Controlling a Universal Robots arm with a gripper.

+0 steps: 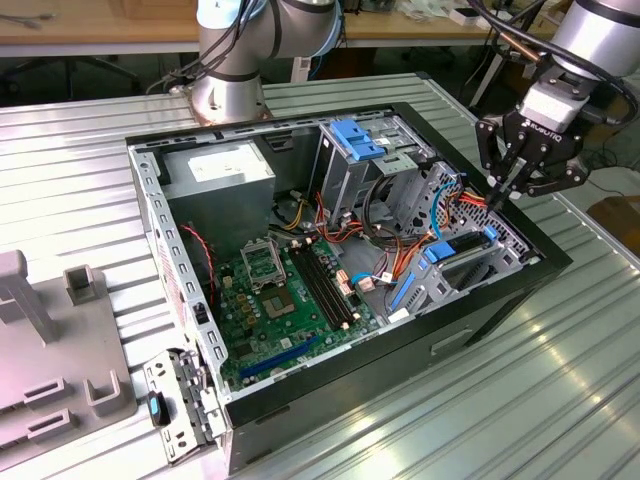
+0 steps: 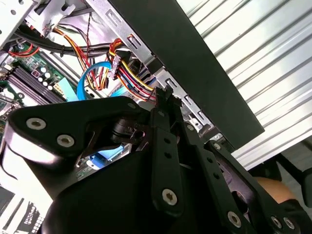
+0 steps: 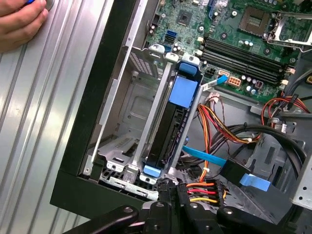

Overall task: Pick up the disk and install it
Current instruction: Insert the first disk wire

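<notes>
The disk [image 3: 168, 127] stands on edge in the metal drive bay at the corner of the open computer case [image 1: 500, 300], its dark body framed by blue rails and a blue tab. In the exterior view, the disk [image 1: 463, 247] lies low at that view's right side of the case. My gripper [image 1: 497, 197] hangs just above that corner, fingers pointing down. In both wrist views the gripper [image 3: 163, 189] [image 2: 162, 95] has its tips against the plug of a red, yellow and black cable bundle [image 3: 202, 190] beside the bay. I cannot tell whether it pinches the plug.
A person's hand [image 3: 19, 22] rests on the ribbed metal table outside the case. Inside are the motherboard [image 1: 280, 300], a grey power-supply box [image 1: 220, 165], an upper blue-railed cage [image 1: 360, 140] and loose cables. A grey fixture [image 1: 50, 340] stands at the exterior view's left.
</notes>
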